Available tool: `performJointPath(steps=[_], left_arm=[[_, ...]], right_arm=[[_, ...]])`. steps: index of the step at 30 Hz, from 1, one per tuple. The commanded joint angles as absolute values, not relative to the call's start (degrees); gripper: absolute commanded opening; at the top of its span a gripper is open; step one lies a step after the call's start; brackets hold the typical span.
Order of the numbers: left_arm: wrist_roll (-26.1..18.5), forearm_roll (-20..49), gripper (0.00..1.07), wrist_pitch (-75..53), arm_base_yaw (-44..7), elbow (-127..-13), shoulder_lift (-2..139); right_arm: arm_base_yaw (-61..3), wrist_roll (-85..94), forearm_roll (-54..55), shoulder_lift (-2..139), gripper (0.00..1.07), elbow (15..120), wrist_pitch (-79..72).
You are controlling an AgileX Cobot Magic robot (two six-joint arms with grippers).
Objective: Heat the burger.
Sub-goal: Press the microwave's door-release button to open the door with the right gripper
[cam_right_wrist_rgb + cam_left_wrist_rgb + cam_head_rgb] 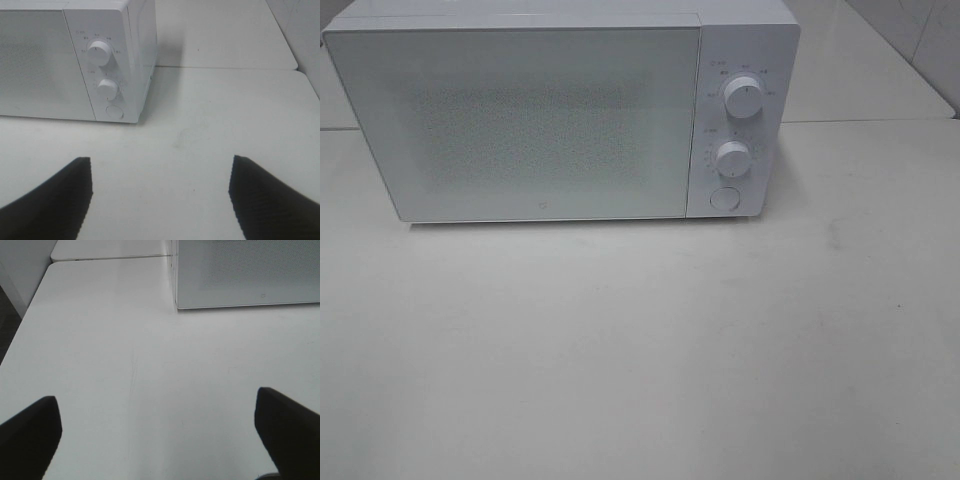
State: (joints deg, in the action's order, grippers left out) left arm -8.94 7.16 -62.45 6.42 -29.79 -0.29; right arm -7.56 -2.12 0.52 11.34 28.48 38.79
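White microwave (560, 110) fills the high view; only the wrist views show left gripper (156, 402) and right gripper (161, 161), both released.

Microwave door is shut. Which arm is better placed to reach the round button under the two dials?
Right, probably. The button sits on the microwave panel's right side, and the open right gripper sees it ahead; the left gripper sees only the door corner.

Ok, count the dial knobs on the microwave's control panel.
2, both on the right side of the microwave: the upper knob, and the lower knob directly below it. The flat round button underneath is not counted.
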Motion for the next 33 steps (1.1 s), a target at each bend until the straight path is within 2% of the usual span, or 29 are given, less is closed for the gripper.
performJointPath(steps=[1, 17, 19, 22, 33], left_arm=[[-8.65, 7.33, 0.98, -61.48, 6.42, -29.74, -1.38], [-8.65, 7.33, 0.98, -61.48, 6.42, -29.74, -1.38], [-8.65, 7.33, 0.98, -61.48, 6.42, -29.74, -1.38], [-8.65, 7.33, 0.98, -61.48, 6.42, -29.74, -1.38], [-8.65, 7.33, 0.98, -61.48, 6.42, -29.74, -1.38]], right_arm=[[-7.33, -2.18, 0.52, 15.93, 0.75, 26.7, 28.76], [-7.33, -2.18, 0.52, 36.27, 0.75, 23.61, 3.32], [-7.33, -2.29, 0.52, 41.94, 0.75, 23.61, -3.55], [-7.33, -2.35, 0.52, 43.14, 0.75, 23.61, -4.87], [-7.39, -2.81, 0.46, 59.36, 0.75, 23.55, -28.59]])
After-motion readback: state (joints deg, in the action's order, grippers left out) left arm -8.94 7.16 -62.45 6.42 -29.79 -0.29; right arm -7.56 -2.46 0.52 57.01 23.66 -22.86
